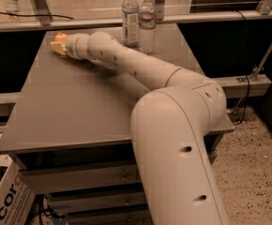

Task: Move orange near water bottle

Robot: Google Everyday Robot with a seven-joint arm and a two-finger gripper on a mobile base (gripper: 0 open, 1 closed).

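The orange (61, 36) is at the far left corner of the grey table (79, 107), held at the tip of my gripper (57, 45). The gripper is shut on the orange, and its pale yellow fingertips (56, 48) show just below the fruit. My arm (126, 62) reaches across the table from the front right. Two clear water bottles stand at the table's far edge: one with a label (130, 17) and one just right of it (147, 25). The orange is well left of both bottles.
A metal rail (211, 17) runs behind the table. A cardboard box (7, 196) stands on the floor at the front left. Drawers (79, 177) sit under the tabletop. Cables hang at the right by the speckled floor (258, 163).
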